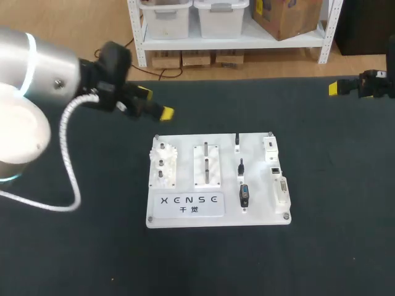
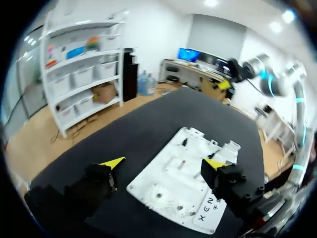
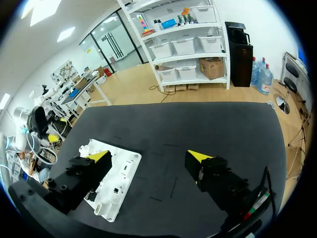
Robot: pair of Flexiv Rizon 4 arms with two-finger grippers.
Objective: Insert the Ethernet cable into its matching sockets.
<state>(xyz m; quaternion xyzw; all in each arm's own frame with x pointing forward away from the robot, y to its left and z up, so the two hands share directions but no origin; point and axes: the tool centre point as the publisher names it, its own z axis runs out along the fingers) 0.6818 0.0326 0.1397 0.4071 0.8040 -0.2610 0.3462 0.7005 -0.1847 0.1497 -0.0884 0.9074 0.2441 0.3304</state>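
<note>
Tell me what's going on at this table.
Nothing is being handled yet. Both grippers are open and empty: the left gripper hangs past the far left corner of the white board, the right gripper near the far right edge of the table. The board lies flat mid-table with small black connectors on it.

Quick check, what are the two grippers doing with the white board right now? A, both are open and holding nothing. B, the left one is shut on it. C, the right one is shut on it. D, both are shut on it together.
A: the left gripper and the right gripper each have their fingers spread wide, touching nothing, and the white board lies on the table apart from both.
</note>
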